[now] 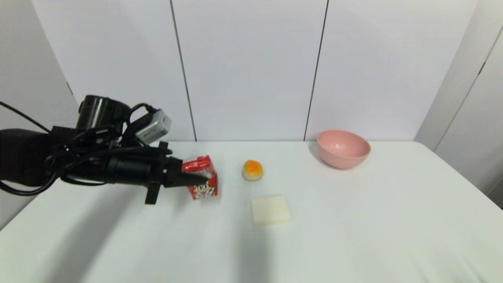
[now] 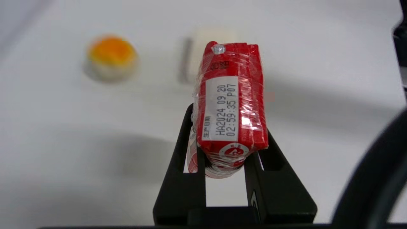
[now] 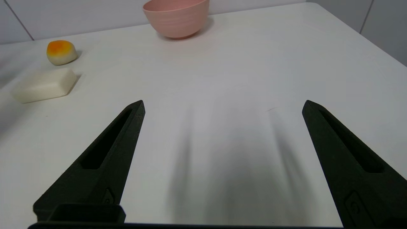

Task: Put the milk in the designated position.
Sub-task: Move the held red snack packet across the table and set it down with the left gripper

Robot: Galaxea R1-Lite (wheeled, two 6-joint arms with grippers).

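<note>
At centre left, the left hand [image 1: 196, 181] grips the milk [image 1: 203, 181] (tilted); lower it level onto bare surface [image 1: 353, 236], clear of the bun [image 1: 252, 170].

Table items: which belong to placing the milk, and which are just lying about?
In the job:
- milk, held in the left tool, above the table

Lying about:
- orange-topped bun
- white block
- pink bowl
- right tool, open, holding nothing

Glossy film wraps the milk [image 2: 230, 105]; matt white table [image 1: 353, 236].
</note>
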